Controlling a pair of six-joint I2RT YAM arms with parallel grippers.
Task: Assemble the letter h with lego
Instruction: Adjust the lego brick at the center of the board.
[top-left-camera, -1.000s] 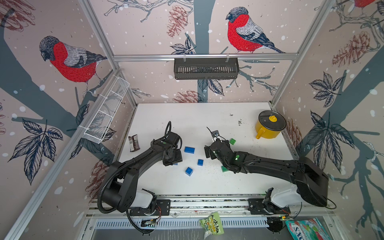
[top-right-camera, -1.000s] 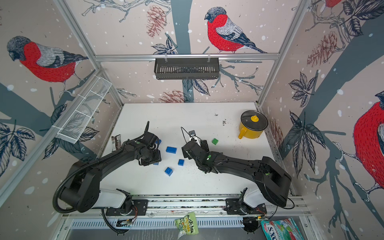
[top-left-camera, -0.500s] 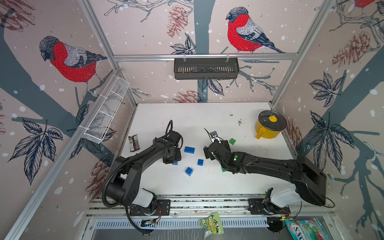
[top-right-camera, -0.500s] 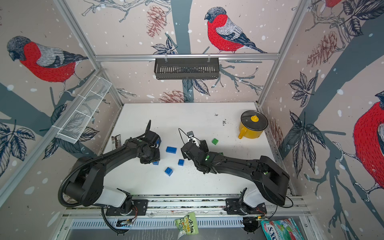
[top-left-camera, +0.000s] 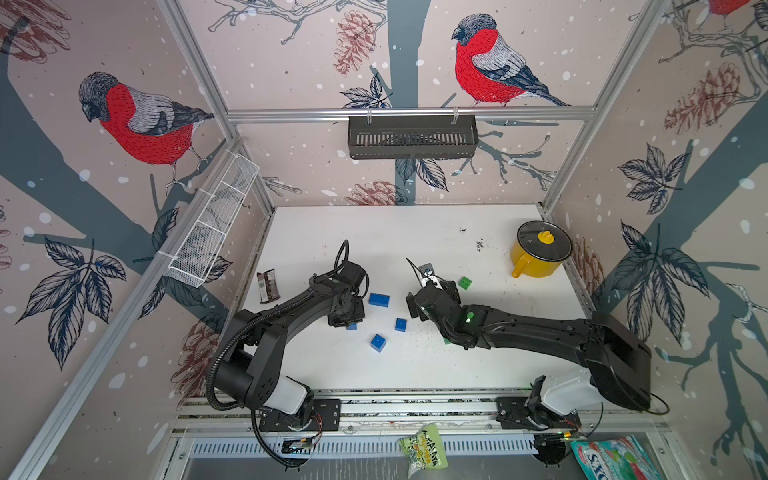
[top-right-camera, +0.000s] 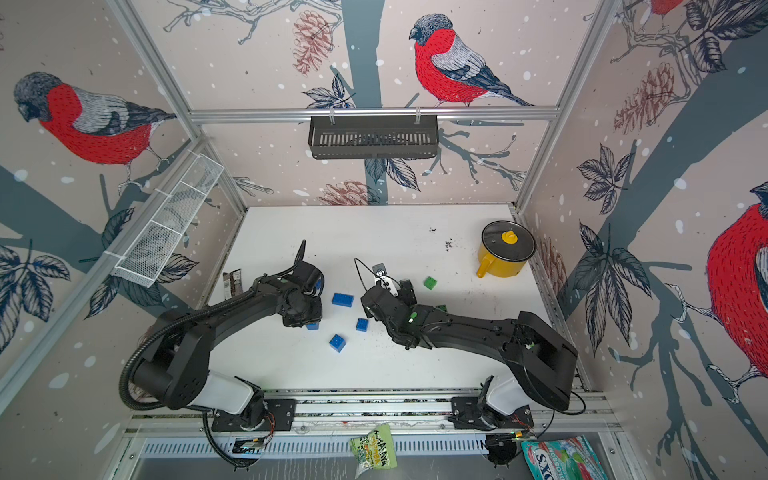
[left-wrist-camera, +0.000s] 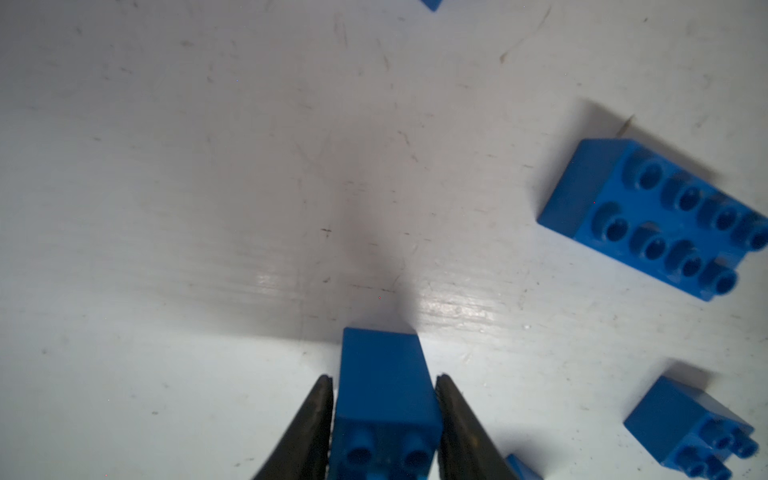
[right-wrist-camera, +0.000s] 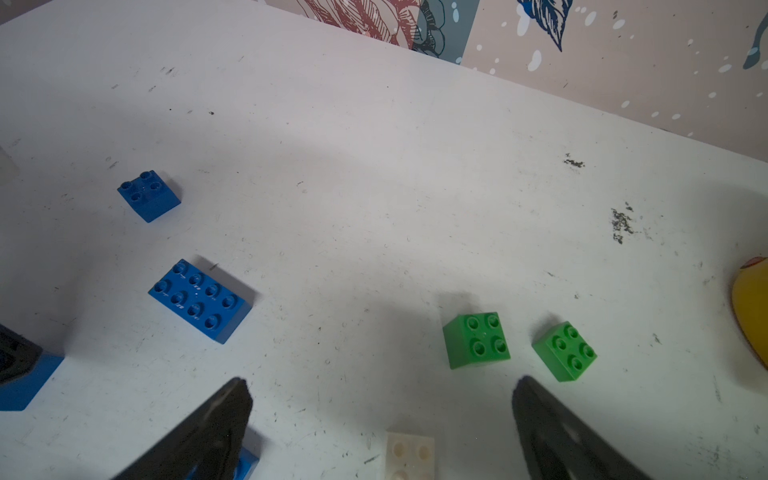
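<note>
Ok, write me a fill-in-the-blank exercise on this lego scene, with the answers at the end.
1. The left gripper is closed on a ____ brick.
2. The right gripper is ____ and holds nothing.
3. The long brick has ____ studs on top.
4. The pot is ____ in colour.

Missing words: blue; open; eight; yellow.
</note>
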